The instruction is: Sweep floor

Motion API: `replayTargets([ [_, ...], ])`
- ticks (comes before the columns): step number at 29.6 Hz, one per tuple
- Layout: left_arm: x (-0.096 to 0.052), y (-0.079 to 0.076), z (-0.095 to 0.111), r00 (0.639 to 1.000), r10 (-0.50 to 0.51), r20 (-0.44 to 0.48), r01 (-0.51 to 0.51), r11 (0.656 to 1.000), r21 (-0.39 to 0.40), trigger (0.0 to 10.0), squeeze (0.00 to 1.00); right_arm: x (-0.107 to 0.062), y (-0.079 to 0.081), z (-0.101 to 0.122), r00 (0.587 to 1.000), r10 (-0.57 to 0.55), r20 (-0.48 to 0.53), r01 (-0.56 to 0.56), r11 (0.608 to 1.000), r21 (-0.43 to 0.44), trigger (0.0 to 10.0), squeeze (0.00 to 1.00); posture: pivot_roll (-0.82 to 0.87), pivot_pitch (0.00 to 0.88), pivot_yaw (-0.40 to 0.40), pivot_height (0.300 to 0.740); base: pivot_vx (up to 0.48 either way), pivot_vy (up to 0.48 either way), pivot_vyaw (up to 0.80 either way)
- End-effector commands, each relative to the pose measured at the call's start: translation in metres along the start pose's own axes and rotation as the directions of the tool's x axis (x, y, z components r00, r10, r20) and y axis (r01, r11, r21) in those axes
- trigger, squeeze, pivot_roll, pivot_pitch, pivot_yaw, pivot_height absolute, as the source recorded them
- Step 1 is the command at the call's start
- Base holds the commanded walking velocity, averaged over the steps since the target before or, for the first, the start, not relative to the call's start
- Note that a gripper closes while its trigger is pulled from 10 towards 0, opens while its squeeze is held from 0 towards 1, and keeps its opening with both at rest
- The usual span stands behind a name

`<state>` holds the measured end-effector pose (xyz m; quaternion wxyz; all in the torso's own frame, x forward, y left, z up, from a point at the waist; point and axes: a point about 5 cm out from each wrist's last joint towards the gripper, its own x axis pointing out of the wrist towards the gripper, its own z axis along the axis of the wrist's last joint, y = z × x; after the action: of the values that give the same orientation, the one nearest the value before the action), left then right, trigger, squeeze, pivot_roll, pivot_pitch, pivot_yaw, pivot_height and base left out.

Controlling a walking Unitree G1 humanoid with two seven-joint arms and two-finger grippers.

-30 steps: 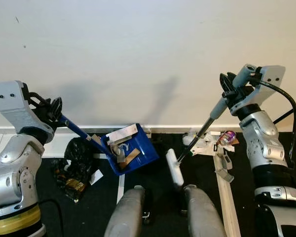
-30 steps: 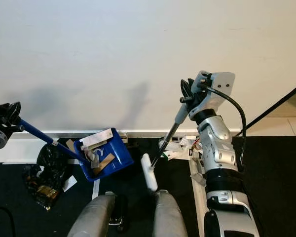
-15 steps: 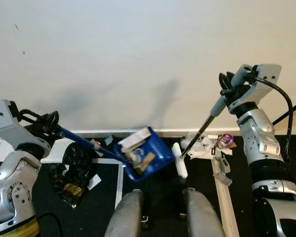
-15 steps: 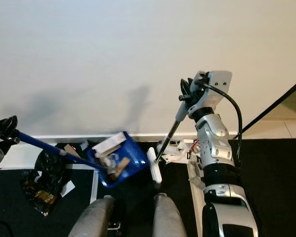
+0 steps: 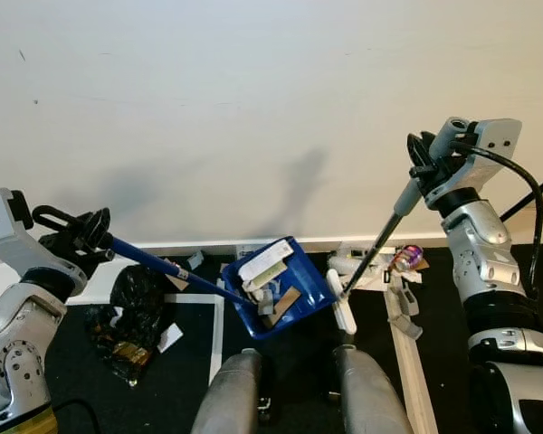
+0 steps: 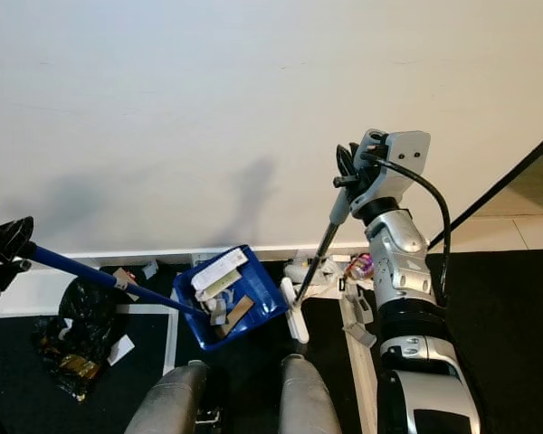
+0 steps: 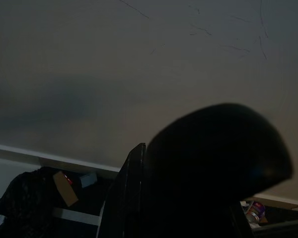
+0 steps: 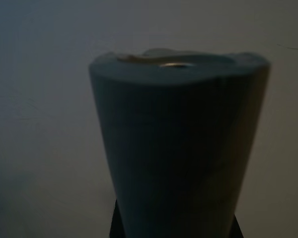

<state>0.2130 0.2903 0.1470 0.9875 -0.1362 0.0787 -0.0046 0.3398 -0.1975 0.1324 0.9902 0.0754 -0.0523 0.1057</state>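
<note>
The blue dustpan [image 5: 276, 298] has swung from left of centre to the lower middle of the frame, and the white brush head [image 5: 340, 301] has closed in until it sits just beside the pan's right edge. That suggests debris is being pushed into the pan, which already carries paper and cardboard scraps [image 5: 270, 276].

The left claw [image 5: 89, 231], at the left edge, is clamped on the dustpan's long blue handle [image 5: 158, 263]. The right claw [image 5: 425, 161], upper right, is clamped on the grey broom handle [image 5: 394, 214].

More litter [image 5: 380, 264] lies along the baseboard right of the brush. A black rubbish bag [image 5: 131, 307] sits lower left, wooden slats [image 5: 411, 348] lower right; these could snag the brush.
</note>
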Motion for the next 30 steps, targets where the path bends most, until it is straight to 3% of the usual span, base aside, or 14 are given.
replayTargets([
  [1,0.0001,-0.0033,0.0069,0.999,-0.035,0.028,0.035,0.999,0.016,10.0,0.0,0.0003,-0.0027,0.0053,0.999,-0.007,0.034,0.007,1.0,-0.01,10.0,0.0,0.05,0.049,0.005,0.74,0.0,0.0,0.0],
  [14,0.0041,-0.0041,0.0066,0.999,-0.027,0.033,0.027,1.0,0.012,10.0,0.0,0.0001,-0.0032,0.0052,0.999,-0.006,0.045,0.007,1.0,-0.03,10.0,0.0,0.06,0.046,0.008,0.74,0.0,0.0,0.0],
  [30,0.0055,-0.0029,0.0022,1.0,-0.01,0.022,0.01,1.0,0.01,10.0,0.0,-0.0001,-0.0036,0.0032,0.999,-0.001,0.038,0.003,0.999,-0.042,10.0,0.0,0.06,0.051,0.006,0.74,0.0,0.0,0.76],
])
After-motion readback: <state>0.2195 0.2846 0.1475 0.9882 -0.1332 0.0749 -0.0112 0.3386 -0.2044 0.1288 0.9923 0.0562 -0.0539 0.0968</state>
